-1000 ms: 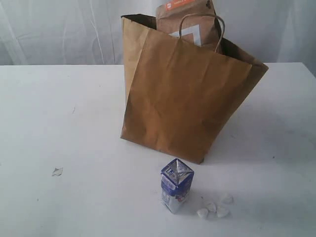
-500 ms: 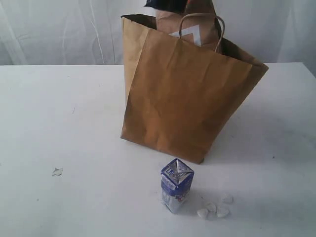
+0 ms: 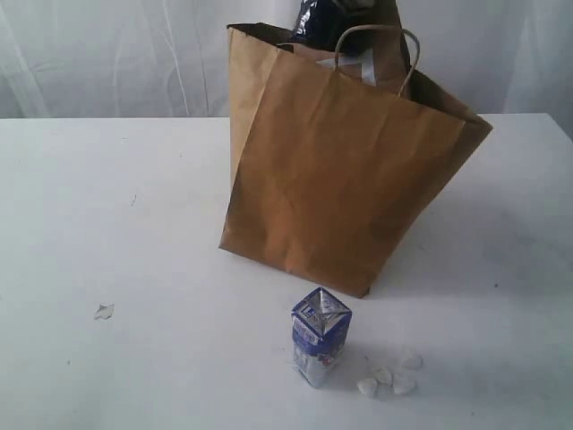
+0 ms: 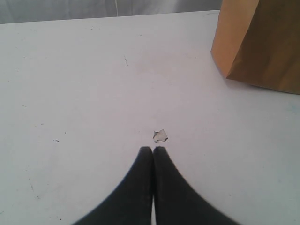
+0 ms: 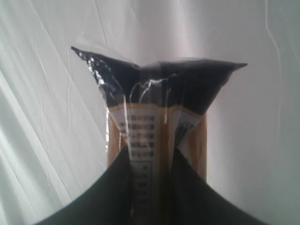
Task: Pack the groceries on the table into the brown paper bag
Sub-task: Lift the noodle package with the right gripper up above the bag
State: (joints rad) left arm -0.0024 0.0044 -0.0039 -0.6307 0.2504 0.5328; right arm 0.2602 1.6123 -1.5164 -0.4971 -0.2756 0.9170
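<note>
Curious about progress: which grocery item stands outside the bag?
The small blue-white carton, upright on the table before the brown paper bag; the kraft pouch is inside, the long printed packet held above its opening.

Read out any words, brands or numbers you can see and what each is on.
No text is legible.
Rows of small print on the long printed packet: too blurred.
Printing on the small blue-white carton: too small.
Pale mark on the kraft pouch in the brown paper bag: mostly hidden.

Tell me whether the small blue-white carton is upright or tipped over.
Upright. The small blue-white carton stands on its base on the table, gabled top up, apart from the brown paper bag.
</note>
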